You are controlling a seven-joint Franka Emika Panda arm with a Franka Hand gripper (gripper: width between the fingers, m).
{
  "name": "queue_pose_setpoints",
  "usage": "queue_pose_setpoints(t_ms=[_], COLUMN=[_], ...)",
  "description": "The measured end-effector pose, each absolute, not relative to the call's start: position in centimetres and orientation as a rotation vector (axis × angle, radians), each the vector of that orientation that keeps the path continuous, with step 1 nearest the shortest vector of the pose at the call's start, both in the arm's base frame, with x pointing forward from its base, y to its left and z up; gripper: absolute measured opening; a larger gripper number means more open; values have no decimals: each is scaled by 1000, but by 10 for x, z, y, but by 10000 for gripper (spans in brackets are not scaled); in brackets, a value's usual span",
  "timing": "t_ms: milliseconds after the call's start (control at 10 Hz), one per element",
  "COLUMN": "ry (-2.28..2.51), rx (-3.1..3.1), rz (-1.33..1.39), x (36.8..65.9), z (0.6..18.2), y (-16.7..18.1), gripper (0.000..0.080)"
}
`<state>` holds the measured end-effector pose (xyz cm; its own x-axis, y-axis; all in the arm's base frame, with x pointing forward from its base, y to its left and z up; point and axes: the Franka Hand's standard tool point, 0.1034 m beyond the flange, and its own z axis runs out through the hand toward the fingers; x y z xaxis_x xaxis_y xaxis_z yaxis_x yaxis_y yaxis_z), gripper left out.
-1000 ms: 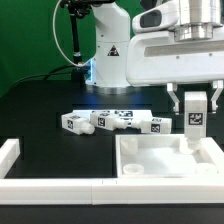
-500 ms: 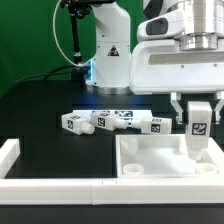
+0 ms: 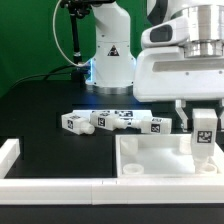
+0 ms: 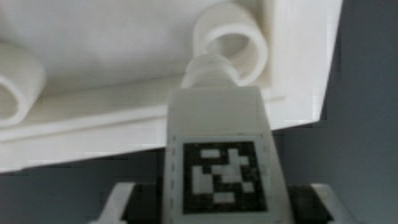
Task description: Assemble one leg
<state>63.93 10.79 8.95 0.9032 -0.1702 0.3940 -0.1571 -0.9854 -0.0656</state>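
My gripper (image 3: 203, 130) is shut on a white tagged leg (image 3: 204, 133) and holds it upright over the right front corner of the white tray-like panel (image 3: 150, 158). In the wrist view the held leg (image 4: 219, 150) points toward a round socket (image 4: 233, 45) at the panel's corner, with grey fingers (image 4: 128, 200) on both sides of it. Three more tagged legs (image 3: 112, 121) lie in a row on the black table behind the panel.
A long white L-shaped border rail (image 3: 40, 185) runs along the front edge and up the exterior view's left. The robot base (image 3: 108, 60) stands at the back. A second round socket (image 4: 18, 85) shows in the wrist view.
The gripper with the leg has moved toward the exterior view's right and lower, closer to the panel's right front corner.
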Motion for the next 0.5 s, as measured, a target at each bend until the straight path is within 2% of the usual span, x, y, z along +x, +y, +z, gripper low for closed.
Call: queue_pose_setpoints(t_ms=[500], ry=[266], rx=[-3028], rz=[-641], x=[635], z=[78], y=[112], gripper=[284])
